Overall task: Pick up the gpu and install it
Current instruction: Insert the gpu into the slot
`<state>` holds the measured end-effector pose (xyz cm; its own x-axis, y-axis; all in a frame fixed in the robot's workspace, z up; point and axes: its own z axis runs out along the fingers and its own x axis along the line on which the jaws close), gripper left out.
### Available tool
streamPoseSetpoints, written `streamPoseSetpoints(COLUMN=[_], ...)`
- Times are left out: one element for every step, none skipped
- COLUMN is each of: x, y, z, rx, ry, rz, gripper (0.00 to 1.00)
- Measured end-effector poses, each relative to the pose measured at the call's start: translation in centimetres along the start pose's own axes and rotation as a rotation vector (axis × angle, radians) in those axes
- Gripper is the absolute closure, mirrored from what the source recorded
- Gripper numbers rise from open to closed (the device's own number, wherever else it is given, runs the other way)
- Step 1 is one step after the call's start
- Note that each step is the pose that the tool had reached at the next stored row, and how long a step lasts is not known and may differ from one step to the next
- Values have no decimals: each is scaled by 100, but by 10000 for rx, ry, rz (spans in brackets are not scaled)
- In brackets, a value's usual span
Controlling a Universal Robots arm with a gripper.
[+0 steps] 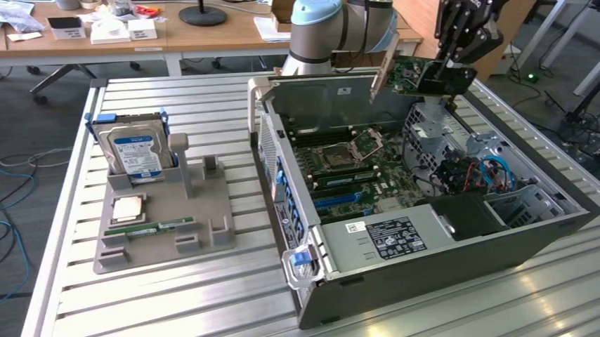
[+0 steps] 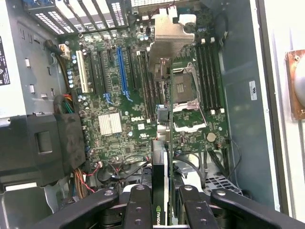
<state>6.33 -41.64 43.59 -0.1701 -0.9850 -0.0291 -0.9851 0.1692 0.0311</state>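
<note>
Above grey case [image 1: 440,270], flat green gpu [image 1: 405,73], gripped by end effector [image 2: 164,195]

Slatted metal table [image 1: 187,105], matt grey plastic holder [image 1: 178,214], green circuit-board gpu [image 1: 403,71]

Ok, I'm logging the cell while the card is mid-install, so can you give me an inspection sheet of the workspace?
Surface: slatted metal table carrying a grey fixture tray and an open computer case.
Job's things: gpu held in the air over the case's motherboard, not in a slot.
Clutter: hard drive upright in the tray; RAM stick and CPU lying in it.
Grippers: gripper holding the gpu.
Cables: blue cables inside the case.
Surroundings: wooden desk with small boxes behind the table.
</note>
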Motion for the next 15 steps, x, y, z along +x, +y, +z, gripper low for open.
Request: streamPoseSetpoints(x=[0, 0, 0, 0, 0, 1, 1, 1, 1, 1, 1, 2, 2, 2, 2], y=[0, 1, 1, 2, 3, 3, 3, 3, 4, 3, 3, 3, 3, 3, 3], z=[1, 2, 4, 7, 10, 11, 11, 12, 14, 15, 17, 18, 19, 20, 20], rx=[-5, -9, -9, -1, 12, 18, 17, 14, 9, 4, 0, -5, -9, -12, -16], ry=[-48, -94, -132, -152, -157, -155, -152, -150, -147, -144, -141, -136, -132, -130, -127], rz=[-9, -20, -40, -65, -105, -175, -268, -366, -482, -619, -753, -871, -975, -1072, -1167], gripper=[73, 73, 73, 73, 73, 73, 73, 73, 73, 73, 73, 73, 73, 73, 73])
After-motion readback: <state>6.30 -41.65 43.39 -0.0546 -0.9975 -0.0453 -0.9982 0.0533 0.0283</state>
